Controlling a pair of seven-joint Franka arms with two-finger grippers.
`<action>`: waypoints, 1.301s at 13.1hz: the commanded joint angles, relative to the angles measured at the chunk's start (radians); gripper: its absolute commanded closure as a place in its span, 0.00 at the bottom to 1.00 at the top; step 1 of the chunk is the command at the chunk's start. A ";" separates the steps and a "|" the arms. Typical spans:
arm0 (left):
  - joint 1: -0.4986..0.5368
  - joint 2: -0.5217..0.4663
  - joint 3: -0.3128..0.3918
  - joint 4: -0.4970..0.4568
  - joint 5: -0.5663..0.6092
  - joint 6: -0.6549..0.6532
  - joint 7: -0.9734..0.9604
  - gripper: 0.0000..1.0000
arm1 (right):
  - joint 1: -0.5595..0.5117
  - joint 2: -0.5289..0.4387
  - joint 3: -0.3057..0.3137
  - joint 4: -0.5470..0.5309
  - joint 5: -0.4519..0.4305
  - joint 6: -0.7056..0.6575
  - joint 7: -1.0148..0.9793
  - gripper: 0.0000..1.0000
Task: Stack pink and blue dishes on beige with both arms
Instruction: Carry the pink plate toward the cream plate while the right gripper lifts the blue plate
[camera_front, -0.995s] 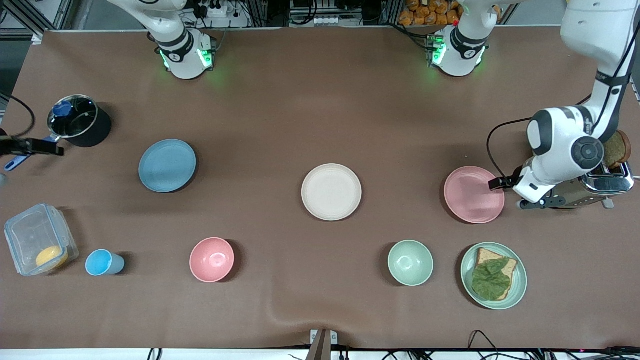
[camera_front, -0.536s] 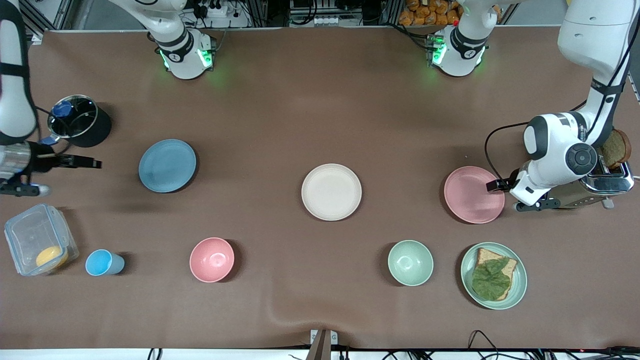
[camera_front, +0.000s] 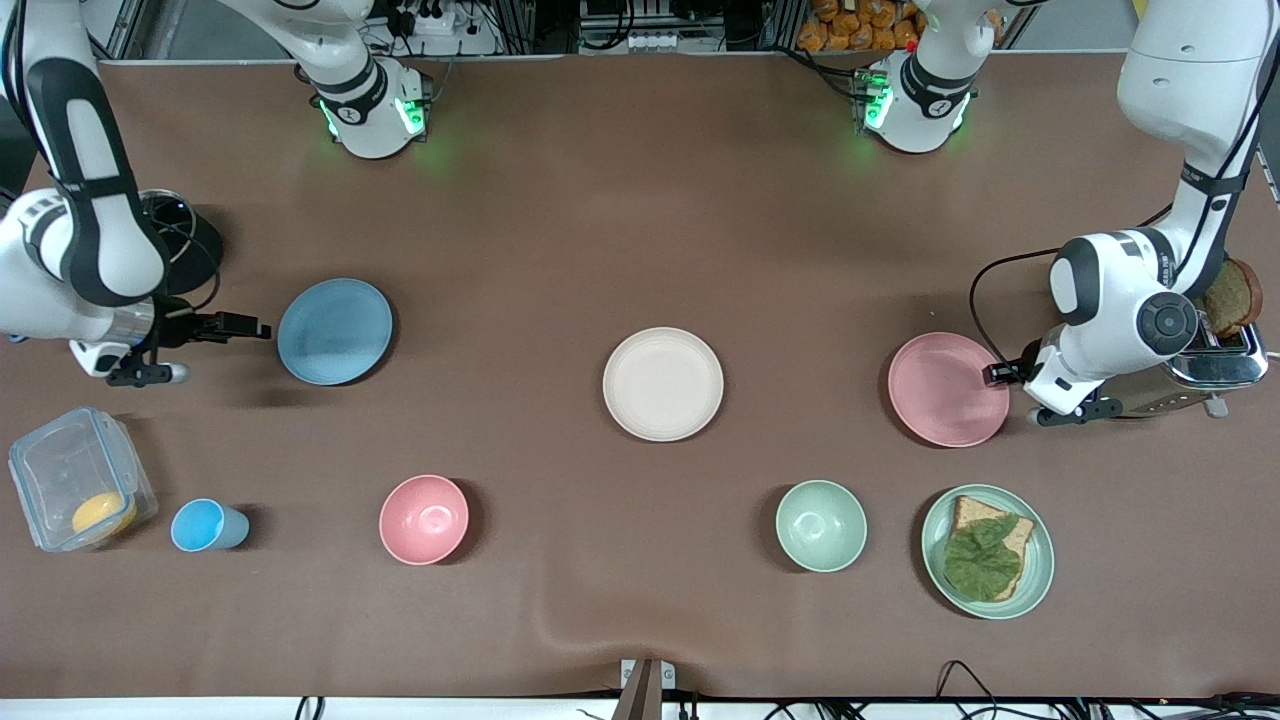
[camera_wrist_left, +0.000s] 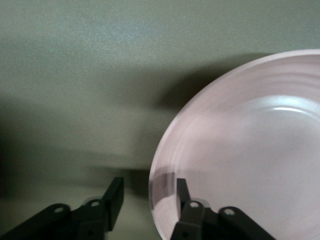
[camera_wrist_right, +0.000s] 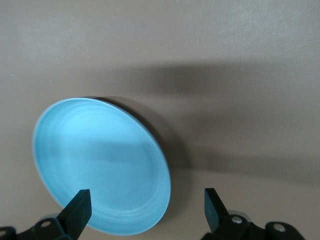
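The pale pink plate (camera_front: 945, 389) lies flat toward the left arm's end of the table. My left gripper (camera_front: 997, 374) is low at its rim and open. In the left wrist view, one finger (camera_wrist_left: 182, 194) is over the pink plate (camera_wrist_left: 250, 160) and the other is outside its edge. The light blue plate (camera_front: 334, 331) lies toward the right arm's end. My right gripper (camera_front: 248, 327) hovers just beside it, open wide. In the right wrist view, the right gripper (camera_wrist_right: 146, 206) is still higher than the blue plate (camera_wrist_right: 100, 165), with nothing between its fingers. The beige plate (camera_front: 663, 384) sits bare between the two plates.
A toaster (camera_front: 1205, 367) stands close beside the left wrist. A black pot (camera_front: 185, 250) is partly hidden by the right arm. Nearer the camera are a clear box (camera_front: 78, 488), blue cup (camera_front: 205, 526), pink bowl (camera_front: 424, 519), green bowl (camera_front: 821, 525) and green plate (camera_front: 1040, 565) with bread.
The right arm has swung in from the table's end, and its gripper is now close to the blue plate's edge. The left gripper has shifted only slightly at the pink plate's rim.
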 joint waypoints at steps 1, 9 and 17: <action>0.015 0.009 -0.011 0.015 -0.027 0.003 0.026 0.77 | -0.029 0.091 0.012 0.000 0.070 0.053 -0.119 0.00; 0.004 -0.103 -0.065 0.045 -0.167 -0.044 0.020 1.00 | -0.018 0.137 0.014 0.001 0.115 0.039 -0.163 0.73; -0.006 -0.137 -0.256 0.331 -0.178 -0.396 -0.187 1.00 | -0.006 0.145 0.018 0.041 0.148 -0.072 -0.158 1.00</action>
